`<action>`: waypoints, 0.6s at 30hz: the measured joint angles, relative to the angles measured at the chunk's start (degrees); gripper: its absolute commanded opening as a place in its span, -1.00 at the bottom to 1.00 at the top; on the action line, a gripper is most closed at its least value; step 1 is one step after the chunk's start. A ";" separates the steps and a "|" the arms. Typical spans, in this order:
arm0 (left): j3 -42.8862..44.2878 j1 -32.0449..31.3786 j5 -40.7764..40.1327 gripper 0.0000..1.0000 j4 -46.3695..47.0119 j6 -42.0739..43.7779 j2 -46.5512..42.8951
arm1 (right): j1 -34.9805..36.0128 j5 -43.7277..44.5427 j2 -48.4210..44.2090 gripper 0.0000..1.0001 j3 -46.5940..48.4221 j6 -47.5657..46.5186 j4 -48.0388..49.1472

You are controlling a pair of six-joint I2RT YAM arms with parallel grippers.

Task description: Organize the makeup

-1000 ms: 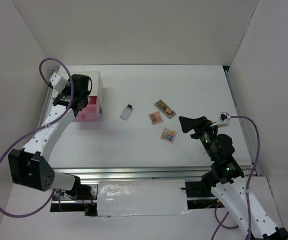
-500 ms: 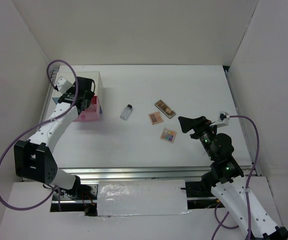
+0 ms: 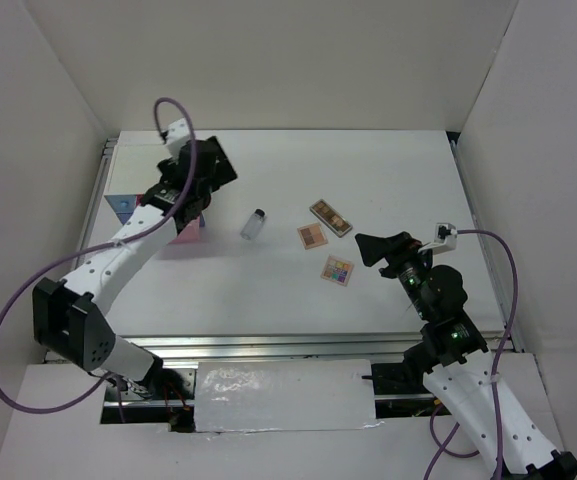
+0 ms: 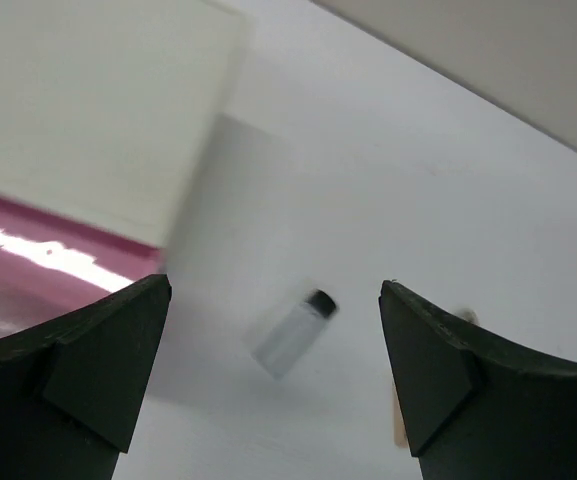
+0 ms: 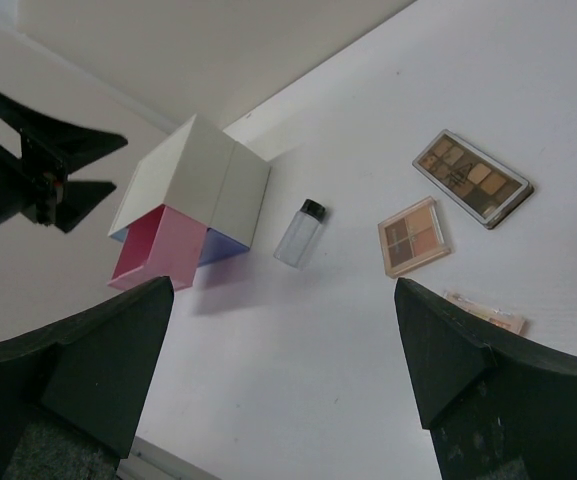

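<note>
A small clear dark-capped bottle (image 3: 255, 223) lies on the white table (image 3: 268, 290); it is blurred in the left wrist view (image 4: 293, 328) and also shows in the right wrist view (image 5: 299, 232). To its right lie a brown palette (image 3: 330, 217), a pinkish-tan palette (image 3: 312, 236) and a multicoloured palette (image 3: 337, 270). My left gripper (image 3: 215, 176) is open and empty, in the air left of and beyond the bottle. My right gripper (image 3: 371, 247) is open and empty, just right of the multicoloured palette. The clear tube and the slim stick are out of view.
The white box (image 5: 193, 185) stands at the left with its pink drawer (image 5: 158, 250) pulled out and a blue drawer (image 5: 223, 245) beside it; my left arm hides most of the box from above. White walls close in the table on three sides.
My left gripper has swung from over the white box to the right, towards the bottle. The right arm, bottle and palettes have not moved.
</note>
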 measured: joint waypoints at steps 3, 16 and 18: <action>4.42 -5.68 4.68 0.99 5.05 8.98 4.72 | 0.00 -0.09 0.17 0.99 0.00 0.00 0.00; 16.13 -6.21 20.96 0.98 2.80 22.95 34.36 | 0.00 -0.39 0.39 0.99 -0.04 0.00 0.94; 16.11 -6.23 20.98 0.96 1.84 23.10 36.06 | 0.00 -0.42 0.39 0.99 -0.04 -0.02 1.14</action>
